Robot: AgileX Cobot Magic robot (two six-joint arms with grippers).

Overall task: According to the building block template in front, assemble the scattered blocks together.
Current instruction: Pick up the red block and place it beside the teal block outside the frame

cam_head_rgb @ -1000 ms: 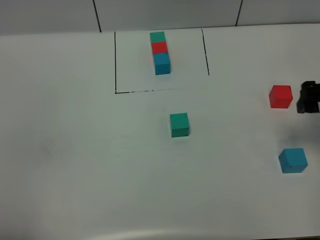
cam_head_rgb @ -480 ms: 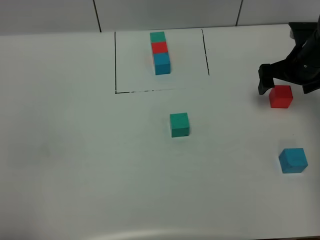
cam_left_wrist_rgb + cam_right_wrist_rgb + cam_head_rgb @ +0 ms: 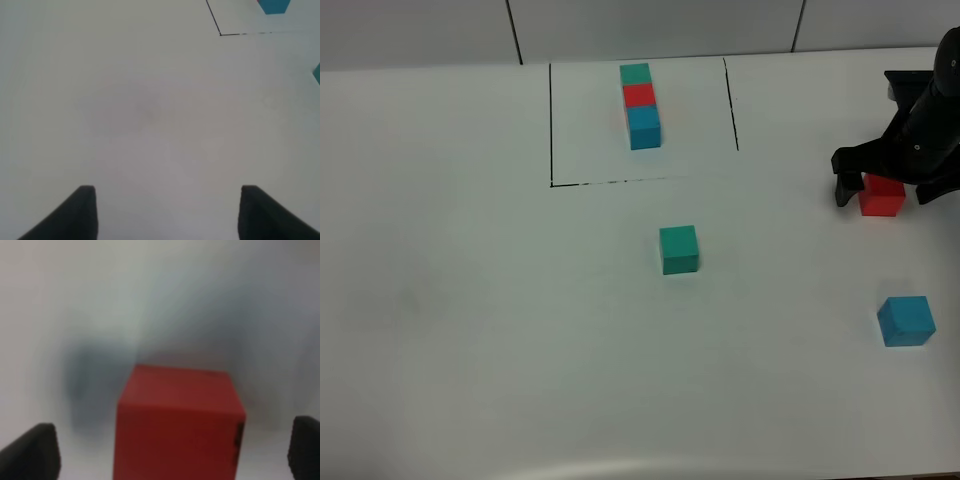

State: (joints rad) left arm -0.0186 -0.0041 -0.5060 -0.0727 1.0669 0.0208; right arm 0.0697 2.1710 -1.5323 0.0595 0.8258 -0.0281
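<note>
The template (image 3: 640,105) is a green, red and blue row inside a thin black drawn frame at the back of the table. A loose green cube (image 3: 678,249) sits mid-table. A loose blue cube (image 3: 905,320) sits at the front right. A loose red cube (image 3: 883,201) sits at the right, also seen in the right wrist view (image 3: 177,420). My right gripper (image 3: 886,188) is open and straddles the red cube, one finger on each side (image 3: 167,455). My left gripper (image 3: 167,215) is open and empty over bare table; it is out of the exterior view.
The white table runs on out of view beyond the right arm (image 3: 925,130). In the left wrist view a corner of the black frame line (image 3: 220,34) and the template's blue end (image 3: 272,6) show far off.
The right arm has come in from the right, swung over the red cube and lowered its open fingers around it. The cubes have not moved.
</note>
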